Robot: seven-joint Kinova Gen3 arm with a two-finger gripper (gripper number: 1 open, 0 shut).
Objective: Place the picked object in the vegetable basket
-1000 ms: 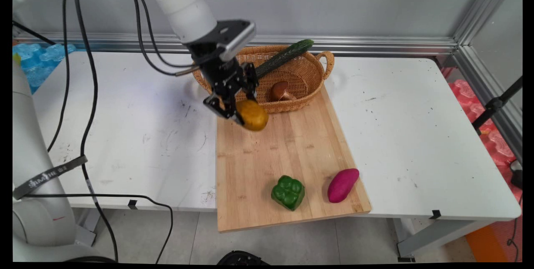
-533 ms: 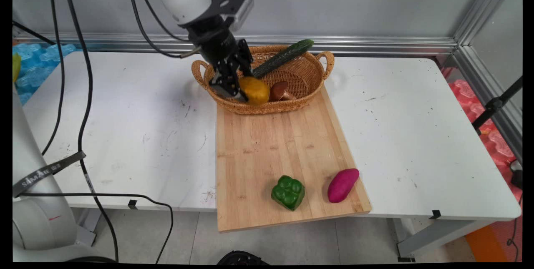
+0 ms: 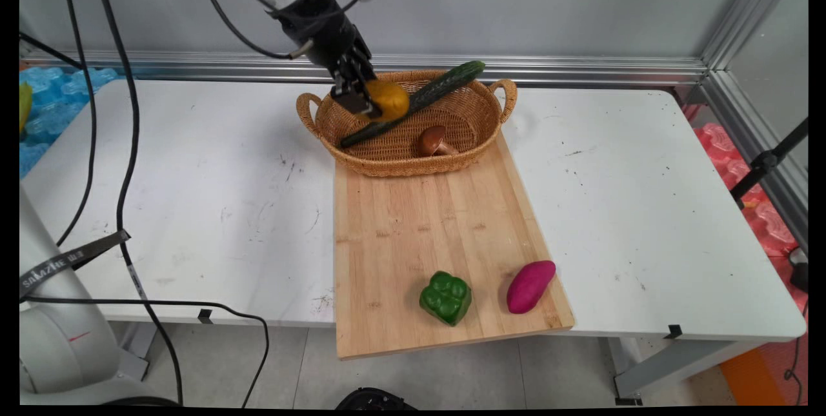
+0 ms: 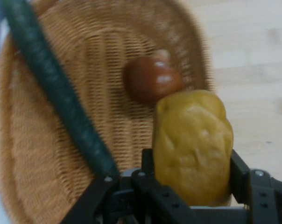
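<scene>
My gripper [image 3: 368, 99] is shut on a yellow-brown potato [image 3: 386, 100] and holds it in the air over the left part of the wicker basket [image 3: 481, 135]. In the hand view the potato [image 4: 193, 145] sits between the fingers with the basket [image 4: 33, 154] below. A long green cucumber [image 3: 419, 99] [image 4: 57, 98] lies slanted across the basket, one end on its far rim. A brown mushroom [image 3: 433, 140] [image 4: 151, 78] lies inside the basket, just past the potato.
A wooden cutting board [image 3: 426, 235] reaches from the basket to the table's near edge. A green bell pepper [image 3: 446, 297] and a purple sweet potato [image 3: 530, 286] lie at its near end. Black cables [image 3: 126, 132] hang at the left.
The gripper has risen and moved away from the board with the potato, from beside the basket's near rim to above the basket's left part.
</scene>
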